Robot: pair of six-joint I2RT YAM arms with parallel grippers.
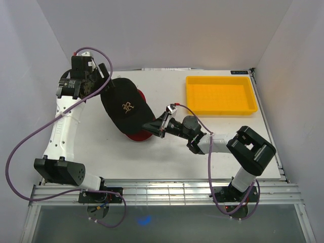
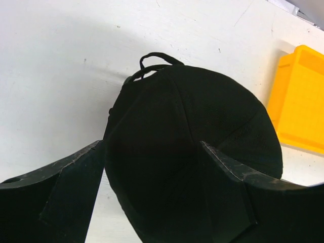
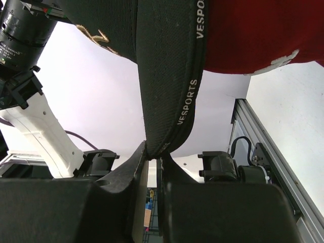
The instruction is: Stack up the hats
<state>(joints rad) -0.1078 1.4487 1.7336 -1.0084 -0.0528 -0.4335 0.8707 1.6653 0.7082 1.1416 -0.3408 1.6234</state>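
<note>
A black hat with a gold emblem (image 1: 124,104) lies tilted over a red hat (image 1: 139,135) left of the table's middle. My right gripper (image 1: 152,126) is shut on the black hat's brim (image 3: 167,76), pinching its edge between the fingertips (image 3: 154,154). The red hat (image 3: 253,35) shows just behind that brim. My left gripper (image 1: 104,85) is at the back of the black hat, open. Its two fingers (image 2: 96,167) stand wide on either side of the black hat's crown (image 2: 192,131). The rest of the red hat is hidden under the black one.
A shallow yellow tray (image 1: 221,94) stands at the back right and also shows at the right edge of the left wrist view (image 2: 298,101). The white table (image 1: 205,161) ends at a metal rail (image 1: 167,190) along the near edge. Grey walls close in on both sides.
</note>
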